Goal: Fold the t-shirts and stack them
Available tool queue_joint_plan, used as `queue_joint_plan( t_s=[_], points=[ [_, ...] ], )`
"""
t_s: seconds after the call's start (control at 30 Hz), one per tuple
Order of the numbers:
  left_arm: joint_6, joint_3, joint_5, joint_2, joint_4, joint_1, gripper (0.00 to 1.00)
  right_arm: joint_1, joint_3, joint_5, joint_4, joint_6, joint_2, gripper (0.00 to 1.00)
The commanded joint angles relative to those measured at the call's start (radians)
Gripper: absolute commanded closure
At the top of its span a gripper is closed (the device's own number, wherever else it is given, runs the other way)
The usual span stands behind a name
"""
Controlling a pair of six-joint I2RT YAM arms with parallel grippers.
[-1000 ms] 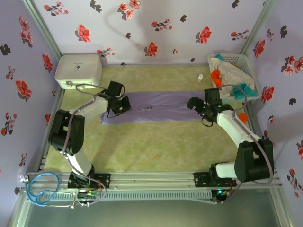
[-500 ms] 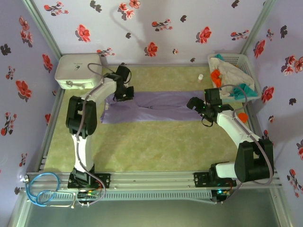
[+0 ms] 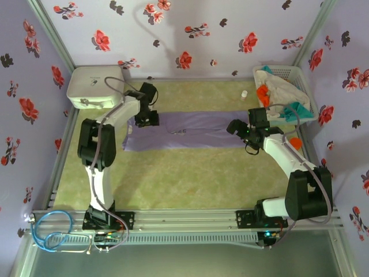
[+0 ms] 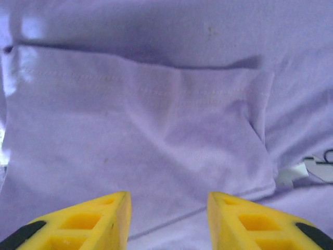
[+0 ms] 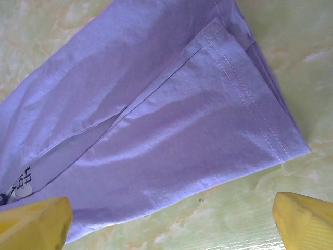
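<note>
Now your left gripper (image 3: 147,117) sits over the far left corner of the purple shirt (image 3: 196,131). It is a touch nearer to you than half a second ago, and farther from you than a second ago, when it hung over the shirt's left end. From the left wrist, its jaws (image 4: 166,219) are parted with nothing between them, and a folded sleeve of the shirt (image 4: 156,130) with a stitched hem lies just ahead.

Your right gripper (image 3: 237,127) has not moved in that second; it hovers at the shirt's right end. Its jaws (image 5: 171,219) are spread wide (one yellow finger in each lower corner of the wrist view) and hold nothing. The hemmed end of the shirt (image 5: 171,114) lies flat below.

The shirt is a long folded strip, lying left to right across the middle of the mat (image 3: 190,173), as it did before. The mat is yellow-green and marbled.

A white lattice basket (image 3: 304,86) stands at the far right corner with the orange shirt (image 3: 263,92), teal shirt (image 3: 295,109) and off-white shirt (image 3: 282,86) heaped in it. A white box (image 3: 95,83) stands at the far left corner. The walls (image 3: 202,29) are lavender with red flowers. A blue cable (image 3: 52,231) is coiled at the near left, by the rail (image 3: 190,219).
</note>
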Motion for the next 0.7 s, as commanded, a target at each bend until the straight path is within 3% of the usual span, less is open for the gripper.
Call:
queue_joint_plan(
  t_s=[0.0,0.3,0.5,0.67],
  points=[
    [-0.063,-0.076,0.071,-0.086,0.051,0.021,0.58,0.006,0.002,-0.014,-0.011,-0.005,0.017,0.01],
    [-0.175,-0.36,0.107,-0.156,0.224,-0.005,0.59,0.024,0.145,0.009,-0.075,-0.08,0.138,0.01],
    [-0.161,-0.483,0.137,-0.179,0.296,0.087,0.6,0.05,0.317,0.021,-0.076,-0.149,0.31,0.01],
    [-0.144,-0.497,0.177,-0.228,0.293,0.114,0.6,0.053,0.434,0.051,-0.066,-0.149,0.466,0.01]
  ],
)
